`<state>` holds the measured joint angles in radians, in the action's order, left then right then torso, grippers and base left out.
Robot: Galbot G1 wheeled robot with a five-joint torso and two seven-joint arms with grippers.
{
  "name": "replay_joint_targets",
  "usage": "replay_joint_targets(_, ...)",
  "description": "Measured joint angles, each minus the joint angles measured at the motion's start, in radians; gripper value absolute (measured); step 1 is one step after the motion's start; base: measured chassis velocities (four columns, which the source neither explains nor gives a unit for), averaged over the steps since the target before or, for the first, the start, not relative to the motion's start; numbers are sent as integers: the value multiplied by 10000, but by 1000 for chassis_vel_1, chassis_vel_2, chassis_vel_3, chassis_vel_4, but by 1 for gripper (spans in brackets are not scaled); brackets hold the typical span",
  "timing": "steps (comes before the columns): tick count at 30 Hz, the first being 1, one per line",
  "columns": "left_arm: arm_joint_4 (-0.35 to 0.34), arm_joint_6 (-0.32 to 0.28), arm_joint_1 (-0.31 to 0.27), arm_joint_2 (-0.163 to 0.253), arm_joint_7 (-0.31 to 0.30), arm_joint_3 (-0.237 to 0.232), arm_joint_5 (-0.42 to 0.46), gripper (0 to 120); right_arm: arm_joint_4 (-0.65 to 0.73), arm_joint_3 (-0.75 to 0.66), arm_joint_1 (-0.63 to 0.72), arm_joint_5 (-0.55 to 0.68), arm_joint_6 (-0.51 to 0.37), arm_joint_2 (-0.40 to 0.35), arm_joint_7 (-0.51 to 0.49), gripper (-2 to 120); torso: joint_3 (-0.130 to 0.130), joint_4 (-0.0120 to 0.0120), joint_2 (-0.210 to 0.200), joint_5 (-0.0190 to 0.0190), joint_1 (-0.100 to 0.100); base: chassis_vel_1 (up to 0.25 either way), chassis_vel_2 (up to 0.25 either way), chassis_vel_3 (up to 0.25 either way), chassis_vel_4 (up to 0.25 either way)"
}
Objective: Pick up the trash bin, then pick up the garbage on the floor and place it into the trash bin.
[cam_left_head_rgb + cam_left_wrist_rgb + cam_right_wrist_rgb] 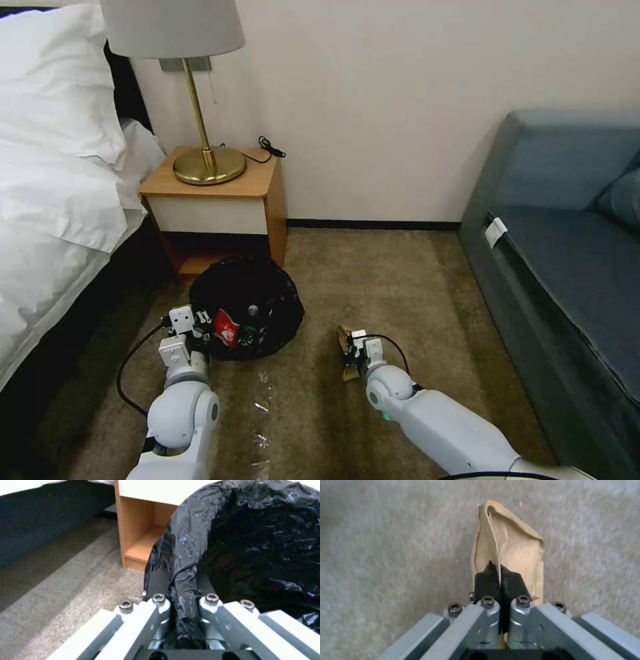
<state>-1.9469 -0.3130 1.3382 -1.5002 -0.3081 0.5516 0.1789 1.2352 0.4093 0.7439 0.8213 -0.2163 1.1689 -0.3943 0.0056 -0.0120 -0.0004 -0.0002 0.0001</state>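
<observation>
Beige hotel carpet (pixel 373 267) stretches between a white-sheeted bed (pixel 53 200), a wooden nightstand (pixel 220 200) bearing a brass lamp (pixel 200 100), and a blue sofa (pixel 567 253). Seen from the head, the left gripper (pixel 200 328) holds the near rim of the trash bin (pixel 267 293), where a red snack packet (pixel 227 329) and a small clear bottle (pixel 252 320) already lie, while the right gripper (pixel 352 347) sits low over the carpet, well apart from the bin, clamped on a tan paper piece (pixel 345 343). At the left wrist, the fingers (pixel 156 585) pinch the black bag (pixel 253 542) over the rim. At the right wrist, black fingertips (pixel 486 581) close on the crumpled paper (pixel 516 552). Garbage collection appears underway; next, the paper needs carrying over the bin's mouth and releasing.
</observation>
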Motion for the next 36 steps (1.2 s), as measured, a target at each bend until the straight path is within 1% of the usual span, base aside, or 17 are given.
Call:
replay_joint_targets(11,50,30,-47,52,4,33,68,4,793,-472,45,-120,51,-91,-220,0,0,0,0,0,0,0,0,0,0)
replay_joint_targets(23,25,-35,-162,106,-8,8,115,4,1427,-1516,604,-851,457,-361,-261,0,0,-1,0,1,0,0,0,0,0)
replay_joint_targets(25,16,-39,-142,79,-11,-19,76,4,1693,-1911,677,-1162,764,-388,-308,0,0,-2,0,1,0,0,0,0,0)
replay_joint_targets(29,18,-39,-114,70,-15,-23,57,4,2020,-2171,656,-1490,1039,-364,-387,0,0,0,0,1,1,0,0,0,0)
replay_joint_targets(30,49,-23,-107,60,-15,-22,45,4,2247,-2290,599,-1765,1236,-329,-411,0,0,-1,0,1,0,0,0,0,0)
replay_joint_targets(31,116,13,-105,29,-4,-29,18,4,2576,-2377,492,-2195,1610,-186,-506,0,0,0,0,0,0,0,0,0,0)
replay_joint_targets(33,136,26,-105,22,-2,-33,11,4,2754,-2387,448,-2286,1683,-153,-552,0,0,1,0,1,0,0,0,0,0)
replay_joint_targets(34,168,34,-117,8,-2,-41,-2,4,3164,-2380,337,-2381,1775,-117,-667,0,0,1,0,0,0,0,0,0,0)
replay_joint_targets(35,168,34,-117,8,-2,-41,-2,4,3164,-2380,337,-2381,1775,-117,-667,0,0,1,0,0,0,0,0,0,0)
replay_joint_targets(36,193,34,-144,2,-2,-66,-12,4,3584,-2302,208,-2411,1828,-98,-796,0,0,1,0,0,0,0,0,0,0)
